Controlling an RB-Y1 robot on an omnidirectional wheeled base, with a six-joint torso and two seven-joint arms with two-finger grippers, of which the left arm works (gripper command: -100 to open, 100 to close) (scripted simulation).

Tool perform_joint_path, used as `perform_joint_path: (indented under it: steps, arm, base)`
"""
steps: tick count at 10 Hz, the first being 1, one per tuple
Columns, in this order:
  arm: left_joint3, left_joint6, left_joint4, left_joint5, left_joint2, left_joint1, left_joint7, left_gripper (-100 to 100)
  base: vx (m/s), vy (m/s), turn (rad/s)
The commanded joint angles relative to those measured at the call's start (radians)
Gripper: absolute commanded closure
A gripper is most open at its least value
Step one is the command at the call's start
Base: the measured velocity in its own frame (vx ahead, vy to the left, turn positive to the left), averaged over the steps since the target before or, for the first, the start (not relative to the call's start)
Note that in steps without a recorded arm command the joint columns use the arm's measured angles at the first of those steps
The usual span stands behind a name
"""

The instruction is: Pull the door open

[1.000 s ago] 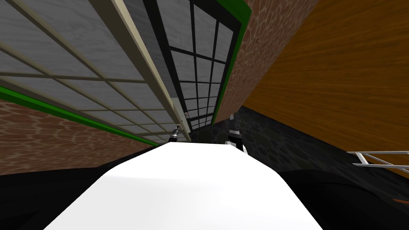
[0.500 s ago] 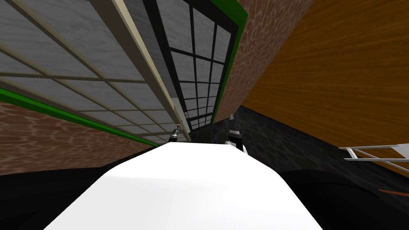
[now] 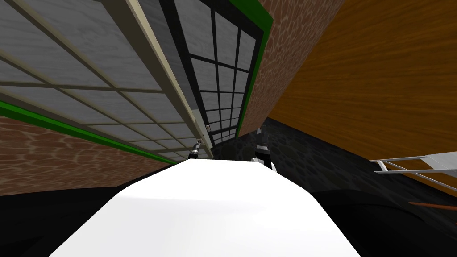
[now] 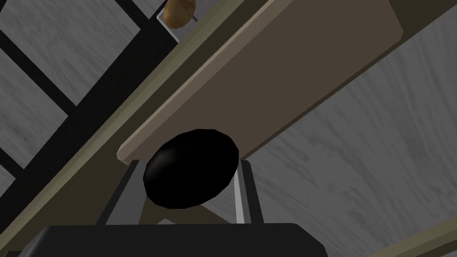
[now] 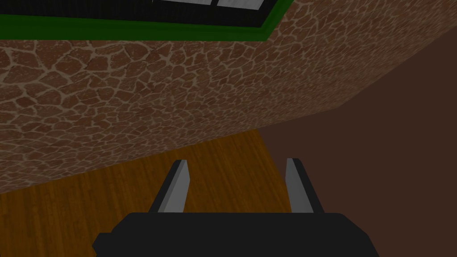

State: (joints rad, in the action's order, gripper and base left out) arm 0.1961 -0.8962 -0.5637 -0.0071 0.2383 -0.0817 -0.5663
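The door [image 3: 111,80] has a beige frame and grey panes and stands swung out from its green-edged opening, slanting across my left. At its free edge, my left gripper [image 3: 199,143] is at knob height. In the left wrist view the left gripper [image 4: 189,165] is shut on a round black knob [image 4: 191,168], which sits on a brown backplate [image 4: 267,84]. Beyond it a black-framed glazed door leaf [image 3: 223,80] carries a small brown knob [image 4: 178,11]. My right gripper [image 3: 260,132] hangs to the right of the door, and its wrist view shows the right gripper [image 5: 237,163] open and holding nothing.
A brick wall [image 3: 285,67] flanks the opening on the right and meets a wood-coloured wall [image 3: 379,80]. A white rack [image 3: 415,163] juts in low at the far right. The floor [image 3: 312,156] is dark stone.
The brick wall, green frame and white rack have slid left in the head view as I turned. The door and my left gripper on the knob kept their place in it.
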Motion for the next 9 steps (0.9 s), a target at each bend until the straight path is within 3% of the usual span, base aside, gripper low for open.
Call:
perform_joint_path:
  steps: [1,9]
  arm:
    - [-0.007,0.004,-0.005,0.005,-0.006,0.004,0.039,100]
    - [-0.037,0.006,-0.008,0.067,-0.002,0.004,0.236,100]
  base:
    - [-0.037,0.018,-0.039]
    - [-0.036,0.018,-0.047]
